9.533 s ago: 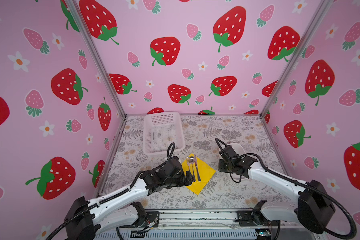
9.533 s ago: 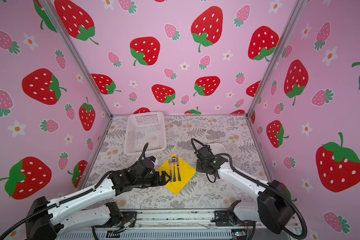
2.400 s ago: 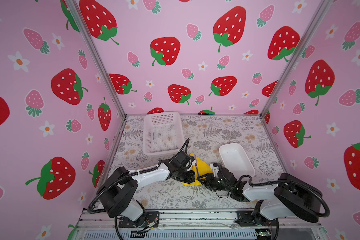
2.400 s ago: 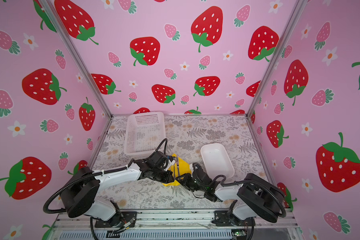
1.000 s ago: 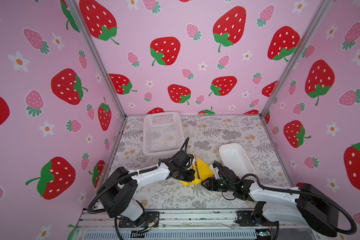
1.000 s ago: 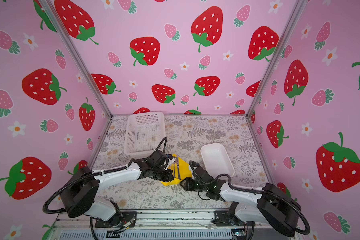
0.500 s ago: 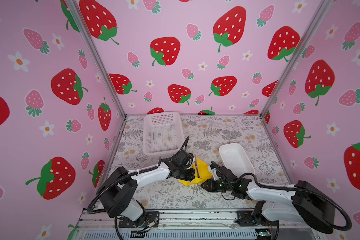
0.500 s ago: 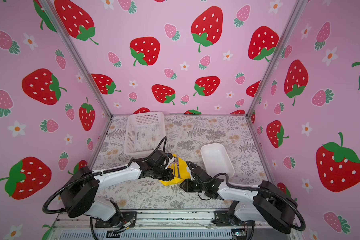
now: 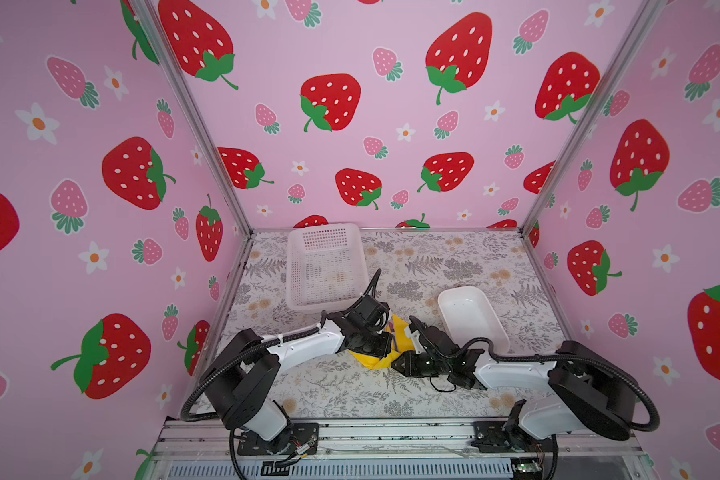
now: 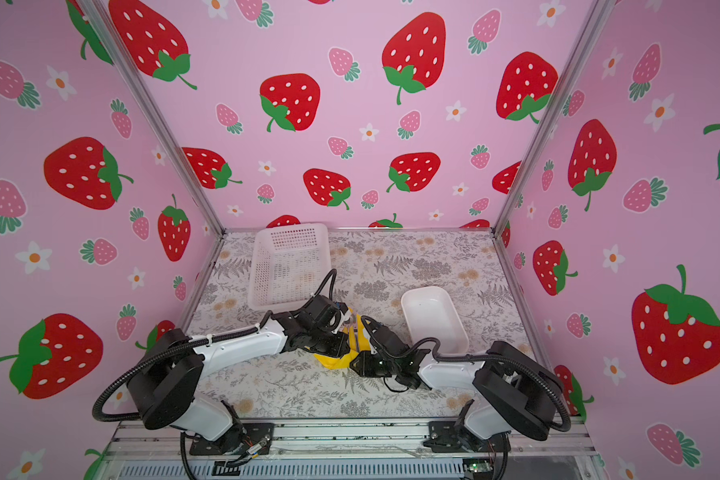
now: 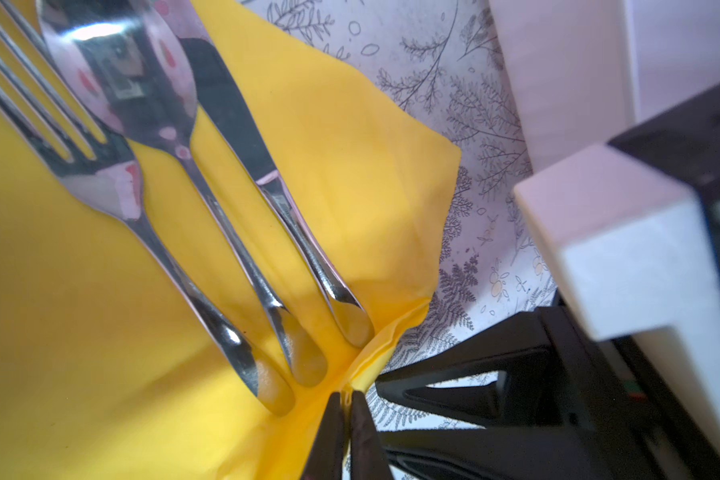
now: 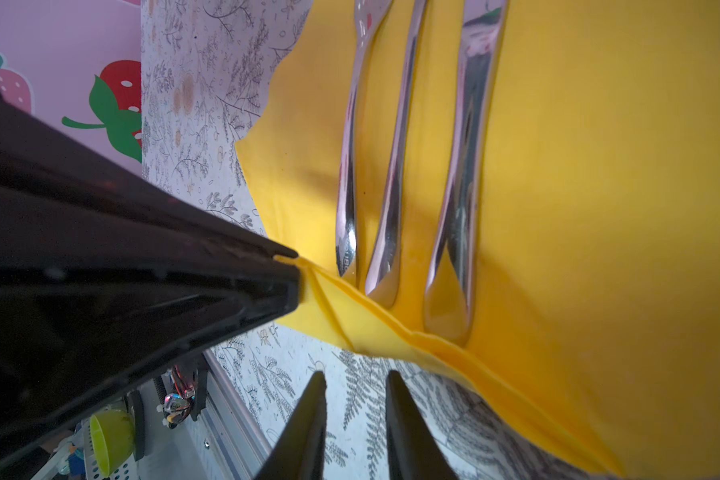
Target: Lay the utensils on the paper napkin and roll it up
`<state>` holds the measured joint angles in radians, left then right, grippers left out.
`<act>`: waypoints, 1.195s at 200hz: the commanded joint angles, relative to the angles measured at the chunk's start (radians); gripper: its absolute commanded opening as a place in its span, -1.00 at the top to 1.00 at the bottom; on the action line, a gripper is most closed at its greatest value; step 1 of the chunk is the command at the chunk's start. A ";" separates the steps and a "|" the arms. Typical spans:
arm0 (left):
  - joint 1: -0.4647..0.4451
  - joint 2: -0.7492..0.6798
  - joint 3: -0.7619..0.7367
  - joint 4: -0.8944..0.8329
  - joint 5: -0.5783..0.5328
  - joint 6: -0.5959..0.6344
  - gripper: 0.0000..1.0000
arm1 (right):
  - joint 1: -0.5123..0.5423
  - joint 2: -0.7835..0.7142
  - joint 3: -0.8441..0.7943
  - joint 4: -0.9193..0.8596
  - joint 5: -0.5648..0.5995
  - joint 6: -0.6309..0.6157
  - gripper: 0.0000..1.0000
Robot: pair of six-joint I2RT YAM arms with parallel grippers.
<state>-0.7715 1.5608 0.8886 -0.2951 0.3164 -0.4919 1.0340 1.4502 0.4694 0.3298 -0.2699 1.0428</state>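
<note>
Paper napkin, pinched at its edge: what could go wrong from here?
1. The left end effector pinches only a thin fold of the paper napkin; a pull could tear it.
2. The fork, spoon and knife lie loose, handle ends at that fold, and might slide apart when it lifts.
3. The right end effector is open short of the edge and may close on nothing.
</note>
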 commanded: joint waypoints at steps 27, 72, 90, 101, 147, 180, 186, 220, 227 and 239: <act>0.009 0.013 0.042 -0.045 -0.040 0.024 0.78 | 0.003 0.007 0.028 0.029 0.078 0.039 0.47; 0.008 -0.022 0.039 -0.053 -0.057 -0.004 0.40 | -0.008 0.046 0.025 0.094 0.099 0.092 0.50; 0.008 -0.060 0.029 -0.076 -0.101 -0.030 0.11 | -0.007 0.068 0.035 0.102 0.110 0.113 0.50; 0.009 -0.101 0.005 -0.078 -0.120 -0.058 0.06 | -0.008 0.074 0.032 0.115 0.113 0.124 0.50; 0.008 -0.269 -0.149 0.030 -0.078 -0.204 0.26 | -0.010 0.081 0.027 0.127 0.114 0.129 0.50; -0.004 -0.231 -0.168 0.089 0.008 -0.232 0.50 | -0.014 0.079 0.020 0.121 0.112 0.131 0.50; -0.008 -0.217 -0.166 0.092 0.011 -0.232 0.52 | -0.013 0.076 0.020 0.122 0.111 0.131 0.50; -0.016 -0.140 -0.154 0.101 0.007 -0.247 0.64 | -0.017 0.079 0.020 0.123 0.107 0.127 0.50; -0.015 -0.130 -0.154 0.101 -0.002 -0.250 0.64 | -0.016 0.081 0.020 0.123 0.105 0.126 0.50; -0.015 -0.111 -0.153 0.098 -0.018 -0.258 0.65 | -0.016 0.080 0.021 0.123 0.104 0.126 0.50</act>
<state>-0.7849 1.4227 0.7277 -0.2096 0.3103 -0.7204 1.0222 1.5208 0.4835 0.4370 -0.1738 1.1557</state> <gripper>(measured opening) 0.179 0.249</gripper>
